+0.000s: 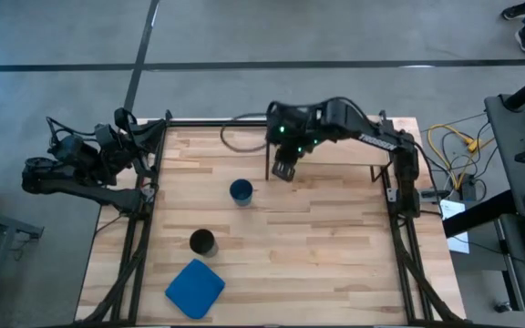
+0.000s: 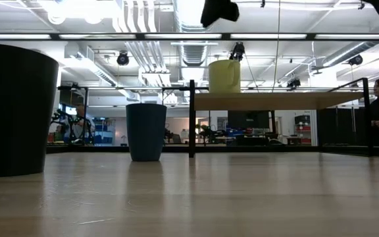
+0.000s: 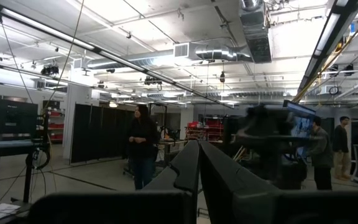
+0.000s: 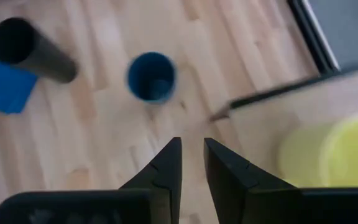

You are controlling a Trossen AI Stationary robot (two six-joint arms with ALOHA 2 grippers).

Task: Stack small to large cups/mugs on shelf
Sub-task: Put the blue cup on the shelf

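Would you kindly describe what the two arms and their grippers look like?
Both arms are dark, nearly black, built of jointed segments with black cables looping along them. The right arm shows a small green light near its wrist. The right gripper has two black, wedge-shaped fingers tapering to narrow tips; the left gripper looks the same.
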